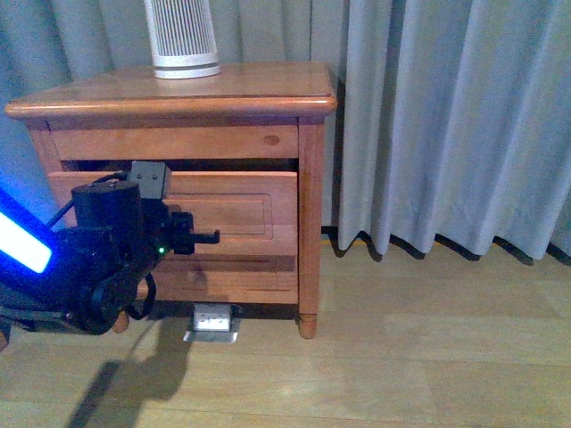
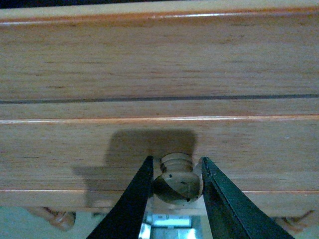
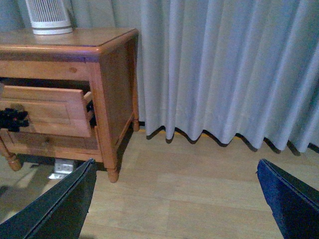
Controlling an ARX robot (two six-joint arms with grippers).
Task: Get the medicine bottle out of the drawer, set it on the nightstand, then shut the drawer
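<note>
The drawer (image 1: 241,209) of the nightstand (image 1: 268,89) stands slightly out, its inside hidden in shadow so the medicine bottle cannot be made out; the left gripper (image 2: 177,162) pinches its knob (image 2: 178,184), the right gripper (image 3: 174,204) gapes wide above the floor (image 3: 199,174).

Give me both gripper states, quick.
Left gripper: closed on the drawer knob.
Right gripper: open, holding nothing.

A white ribbed device (image 1: 182,40) is standing near the back edge of the nightstand (image 1: 259,89) top, left of centre. Pale grey curtains (image 1: 446,116) are hanging in folds along the back edge of the wooden floor (image 1: 428,357). A metal floor socket (image 1: 213,323) is sitting near that edge, toward its left end.
</note>
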